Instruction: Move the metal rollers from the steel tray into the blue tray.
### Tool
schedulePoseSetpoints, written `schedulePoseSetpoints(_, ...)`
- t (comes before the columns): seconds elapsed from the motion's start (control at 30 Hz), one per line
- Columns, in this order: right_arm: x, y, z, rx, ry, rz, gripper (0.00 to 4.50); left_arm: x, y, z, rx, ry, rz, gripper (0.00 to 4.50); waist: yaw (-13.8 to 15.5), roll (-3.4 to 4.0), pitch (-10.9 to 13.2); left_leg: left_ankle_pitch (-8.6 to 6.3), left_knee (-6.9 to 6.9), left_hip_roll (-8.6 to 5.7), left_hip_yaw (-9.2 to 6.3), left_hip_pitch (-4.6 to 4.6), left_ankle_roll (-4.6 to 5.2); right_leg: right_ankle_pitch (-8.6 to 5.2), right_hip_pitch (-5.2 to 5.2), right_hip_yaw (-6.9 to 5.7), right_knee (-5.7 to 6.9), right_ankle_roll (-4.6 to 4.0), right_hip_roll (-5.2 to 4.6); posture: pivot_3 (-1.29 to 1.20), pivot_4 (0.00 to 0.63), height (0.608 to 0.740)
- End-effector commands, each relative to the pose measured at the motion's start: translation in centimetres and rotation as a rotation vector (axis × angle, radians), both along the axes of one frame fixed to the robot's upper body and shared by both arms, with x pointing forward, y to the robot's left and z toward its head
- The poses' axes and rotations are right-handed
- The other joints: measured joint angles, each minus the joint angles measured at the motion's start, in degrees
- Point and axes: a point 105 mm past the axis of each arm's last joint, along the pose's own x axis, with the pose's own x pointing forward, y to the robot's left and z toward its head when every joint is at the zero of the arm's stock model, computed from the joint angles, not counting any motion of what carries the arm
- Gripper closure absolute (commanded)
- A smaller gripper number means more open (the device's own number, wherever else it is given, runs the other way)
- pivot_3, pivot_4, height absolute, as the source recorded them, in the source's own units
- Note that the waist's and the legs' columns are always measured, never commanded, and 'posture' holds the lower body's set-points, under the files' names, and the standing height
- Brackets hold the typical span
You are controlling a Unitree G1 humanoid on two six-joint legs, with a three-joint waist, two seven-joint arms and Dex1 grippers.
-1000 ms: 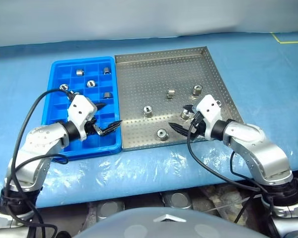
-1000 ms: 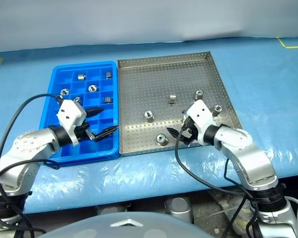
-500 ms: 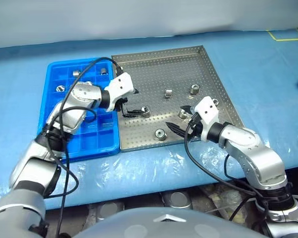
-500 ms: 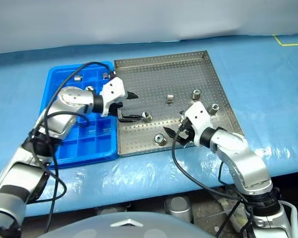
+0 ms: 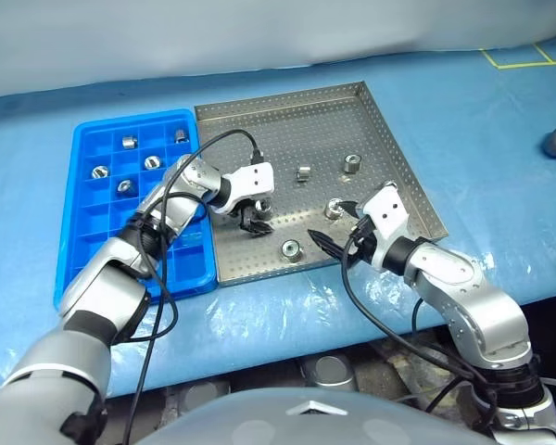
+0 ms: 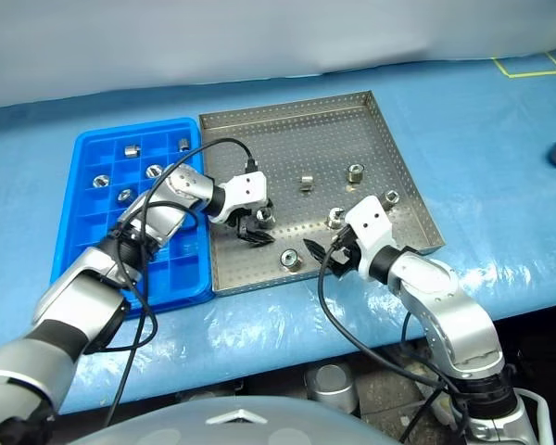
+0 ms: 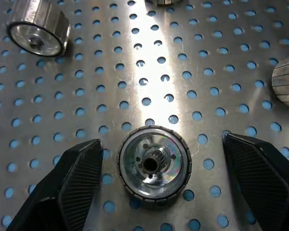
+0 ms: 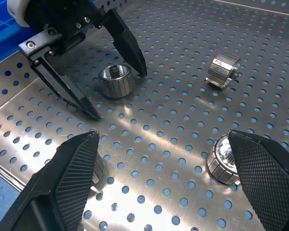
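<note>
Six metal rollers [image 5: 127, 142] already in blue tray [image 5: 93, 278]. Six left on steel tray [image 5: 352, 93]. My left fingers [image 7: 82, 178] wide, straddling one roller [image 7: 154, 166], not gripping yet. My right fingers [image 8: 260, 168] wide, empty, near another.

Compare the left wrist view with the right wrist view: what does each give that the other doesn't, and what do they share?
Left wrist view: the hole and ribbed rim of the upright roller seen from above, with gaps between it and both fingers of the left pincer. Right wrist view: that pincer from the side, the open right pincer, a roller lying on its side, a third roller by the right pincer's finger, and a corner of the blue tray. Shared: the steel tray floor and the roller the left pincer straddles.
</note>
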Motion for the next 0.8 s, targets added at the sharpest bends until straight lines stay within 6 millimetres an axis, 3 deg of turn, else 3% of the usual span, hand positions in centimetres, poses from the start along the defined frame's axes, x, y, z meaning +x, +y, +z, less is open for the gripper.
schedulePoseSetpoints(0.03, 0.0, 0.0, 1.4, 0.013, -0.058, -0.010, 0.00, 0.0, 0.9, -0.4, 0.072, -0.019, -0.027, 0.94, -0.31, 0.01, -0.01, 0.00, 0.01, 0.00, 0.00, 0.02, 0.00, -0.01, 0.01, 0.01, 0.02, 0.02, 0.00, -0.24, 0.150, 0.740)
schedulePoseSetpoints(0.23, 0.1, 0.0, 1.3, 0.014, -0.059, -0.014, 0.00, -0.2, 1.6, 2.5, -0.036, -0.072, -0.003, 2.82, -0.99, 0.02, 0.02, 0.00, 0.16, 0.02, 0.00, 0.04, 0.01, -0.10, 0.03, 0.02, 0.17, 0.18, 0.02, -0.22, 0.150, 0.740)
schedulePoseSetpoints(0.43, 0.4, 1.2, 1.4, 0.026, -0.059, 0.030, 0.00, -0.5, 4.7, 6.9, -0.295, -0.197, 0.264, 2.81, -0.42, 0.07, 0.05, -0.04, 0.20, 0.10, -0.06, -0.01, 0.07, -0.07, 0.00, 0.00, 0.19, 0.11, 0.07, -0.16, 0.150, 0.740)
schedulePoseSetpoints(0.57, 0.5, 3.8, 1.6, 0.073, -0.067, 0.107, 0.00, -0.5, 10.1, 8.8, -0.515, -0.397, 0.730, 2.81, 0.48, 0.10, 0.02, -0.14, 0.34, 0.11, -0.03, 0.06, 0.24, -0.03, 0.04, 0.03, 0.21, 0.05, 0.05, -0.12, 0.150, 0.740)
schedulePoseSetpoints(0.7, 0.2, 5.8, 2.0, 0.106, -0.077, 0.201, 0.00, -2.4, 14.7, 9.1, -0.684, -0.495, 1.087, 2.81, 2.23, 0.07, 0.04, -0.19, 0.60, 0.11, -0.20, -0.10, 0.32, 0.01, 0.05, -0.13, 0.25, 0.00, 0.05, -0.08, 0.150, 0.740)
schedulePoseSetpoints(0.8, -0.2, 7.1, 1.7, 0.114, -0.065, 0.272, 0.00, -3.6, 17.5, 7.7, -0.668, -0.555, 1.284, 2.81, 3.65, 0.05, 0.03, -0.19, 0.69, 0.07, -0.21, -0.01, 0.31, 0.03, 0.19, -0.14, 0.25, 0.03, 0.00, -0.06, 0.150, 0.740)
